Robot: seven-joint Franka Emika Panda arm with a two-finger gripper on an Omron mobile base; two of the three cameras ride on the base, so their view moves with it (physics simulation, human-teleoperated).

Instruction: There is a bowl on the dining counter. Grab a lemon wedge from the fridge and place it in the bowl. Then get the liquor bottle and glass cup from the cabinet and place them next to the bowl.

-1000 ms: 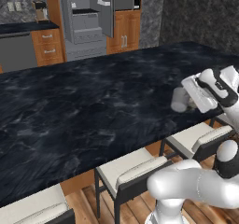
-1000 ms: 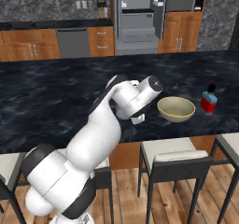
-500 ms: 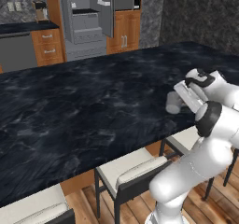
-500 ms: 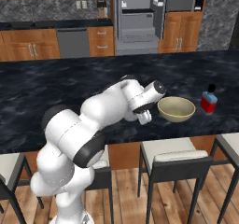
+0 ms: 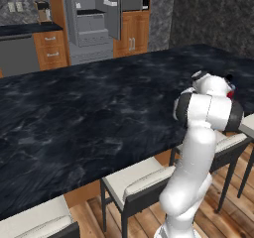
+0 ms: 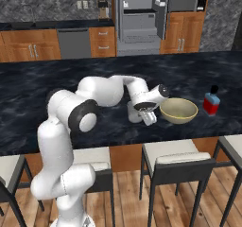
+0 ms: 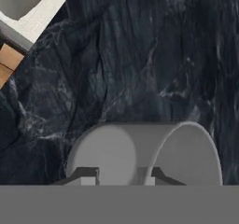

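On the black marbled dining counter [image 6: 56, 86] stands the olive-yellow bowl [image 6: 178, 110], with the red liquor bottle [image 6: 211, 103] just to its right. My gripper [image 6: 147, 116] hangs low over the counter at the bowl's left side, shut on the greyish glass cup [image 6: 134, 112]. From the hand, the glass cup [image 7: 140, 153] lies across the view with its mouth to the right, and both dark fingertips rest on its wall. I cannot tell whether the cup touches the stone. The fridge [image 6: 142, 13] stands open at the back.
White-seated stools [image 6: 172, 157] line the near side of the dining counter below the bowl, another stool [image 5: 141, 180] beside my arm. Wooden cabinets [image 6: 28, 51] and a grey dishwasher panel [image 6: 73, 41] run along the far wall. The stone left of the cup is bare.
My arm's elbow has swung round over the counter. The hand with the cup has stayed almost in place beside the bowl.
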